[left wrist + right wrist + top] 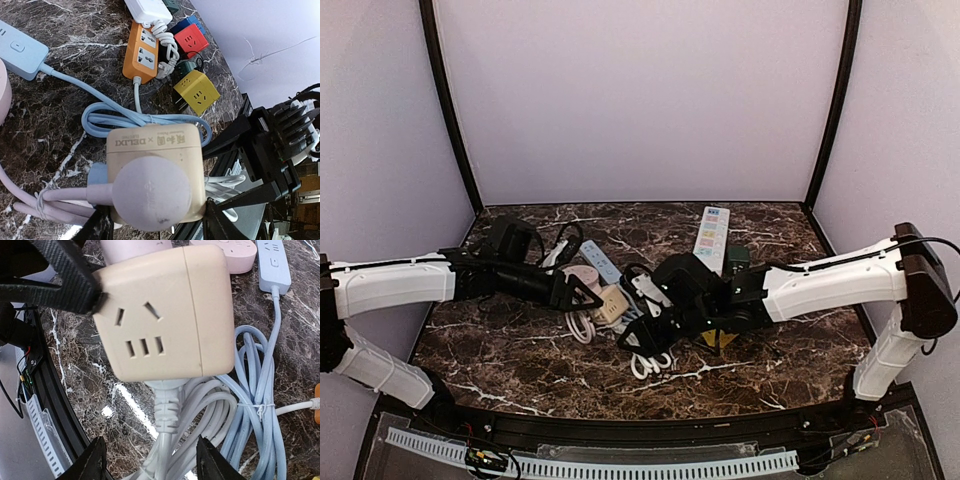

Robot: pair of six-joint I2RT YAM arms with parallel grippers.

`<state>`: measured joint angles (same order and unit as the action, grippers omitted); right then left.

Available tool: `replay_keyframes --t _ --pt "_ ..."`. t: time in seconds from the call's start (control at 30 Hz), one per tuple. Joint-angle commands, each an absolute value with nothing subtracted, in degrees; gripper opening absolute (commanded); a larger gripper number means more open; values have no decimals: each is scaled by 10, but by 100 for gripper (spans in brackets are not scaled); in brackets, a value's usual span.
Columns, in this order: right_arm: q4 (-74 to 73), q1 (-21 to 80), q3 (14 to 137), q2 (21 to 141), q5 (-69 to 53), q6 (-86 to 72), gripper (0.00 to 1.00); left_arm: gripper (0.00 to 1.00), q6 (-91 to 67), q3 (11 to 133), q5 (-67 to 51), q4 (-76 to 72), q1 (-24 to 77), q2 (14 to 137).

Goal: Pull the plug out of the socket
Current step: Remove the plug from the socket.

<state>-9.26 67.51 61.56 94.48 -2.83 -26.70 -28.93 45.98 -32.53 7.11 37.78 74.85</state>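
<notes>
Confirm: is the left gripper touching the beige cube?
Touching. Right wrist view shows a finger of the left gripper pressed against the beige cube.

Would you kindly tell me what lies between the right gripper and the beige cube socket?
The right wrist view shows a white plug and its cord between the right gripper and the cube.

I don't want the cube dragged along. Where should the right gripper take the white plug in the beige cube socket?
Take the white plug by its ribbed neck, just below the beige cube socket, one finger on each side, coming in from its cable end. It sticks straight out of that face; the right gripper straddles it.
</notes>
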Motion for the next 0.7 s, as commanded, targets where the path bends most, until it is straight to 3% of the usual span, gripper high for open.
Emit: replay_keyframes --t 0.0,0.2,0.43,0.67 --pt "-60 684 635 973 -23 -256 51 1 -251 494 -385 57 381 719" --pt "-44 691 651 998 15 -255 36 1 -228 511 -404 67 381 736" --pt "-41 699 656 1000 75 -269 2 1 -189 523 -396 86 382 749" --pt "-24 709 635 982 118 -275 0 1 -93 557 -379 139 385 779"
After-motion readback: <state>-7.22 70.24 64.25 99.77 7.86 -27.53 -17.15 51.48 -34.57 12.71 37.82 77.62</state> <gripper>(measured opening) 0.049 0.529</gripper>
